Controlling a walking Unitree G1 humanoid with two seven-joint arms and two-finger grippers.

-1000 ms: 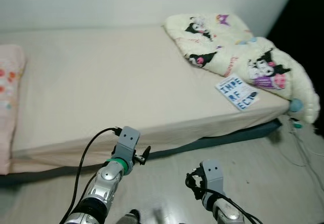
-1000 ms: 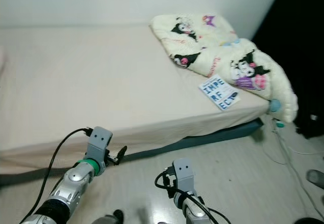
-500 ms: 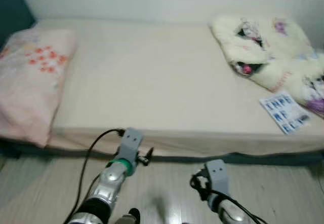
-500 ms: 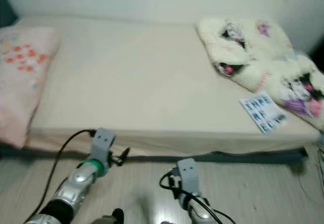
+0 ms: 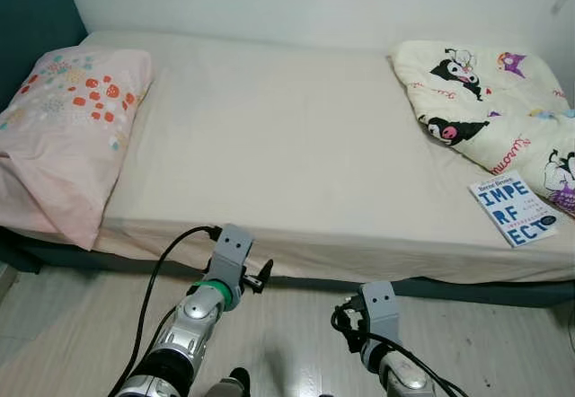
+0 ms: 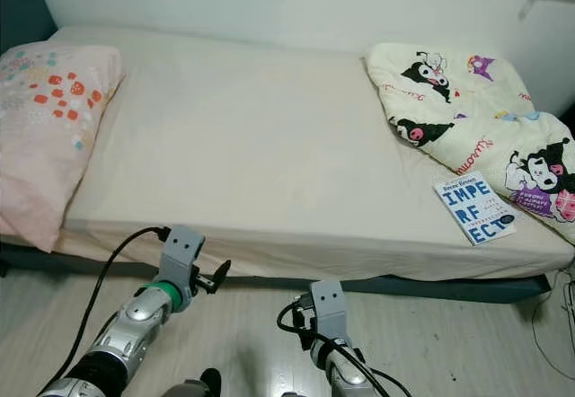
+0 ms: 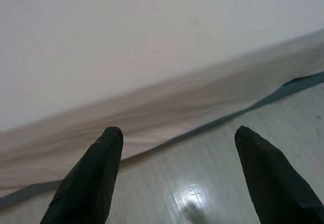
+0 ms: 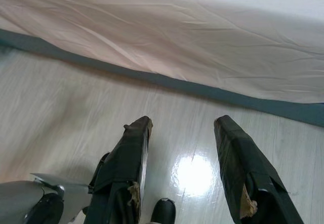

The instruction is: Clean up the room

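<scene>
A book lay on the bed near its right front edge, just beside a blanket; a pillow lay far left. Left gripper and right gripper hung spread, empty, above the floor.

A bedroom in a home.
A low bed with a cream fitted sheet stands against a white wall; a pink floral pillow lies at one end, a cream cartoon-print quilt at the other, with a white-and-blue paperback book beside the quilt; pale wood-look floor in front.
</scene>
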